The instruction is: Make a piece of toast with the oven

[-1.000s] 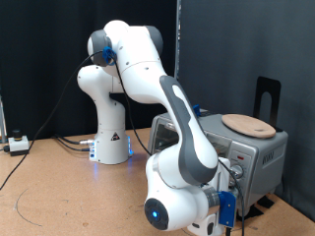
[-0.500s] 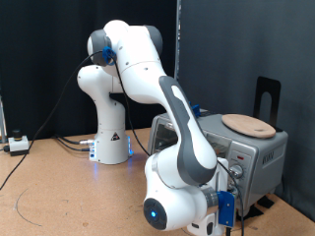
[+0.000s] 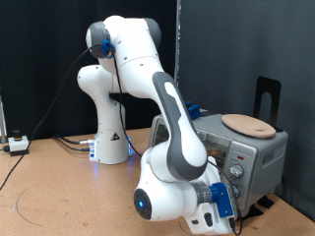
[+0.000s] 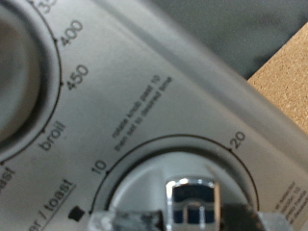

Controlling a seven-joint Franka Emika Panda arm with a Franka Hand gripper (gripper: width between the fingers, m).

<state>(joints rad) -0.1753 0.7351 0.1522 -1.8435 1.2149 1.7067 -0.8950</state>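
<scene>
The silver-grey oven stands at the exterior view's right. My gripper is pressed against its knob panel, its fingers hidden there behind the hand. In the wrist view the gripper sits on the chrome timer knob, with a blurred finger on each side of it. The dial marks 10 and 20 ring the knob. Part of the temperature knob shows beside it, with marks 400, 450 and broil. The piece of toast is out of view.
A round tan wooden board lies on the oven's top. A black stand rises behind it. A small white box with cables sits on the brown table at the exterior view's left.
The arm's lower links and wrist have swung towards the exterior view's left and turned, while the hand has stayed at the oven's knob panel.
</scene>
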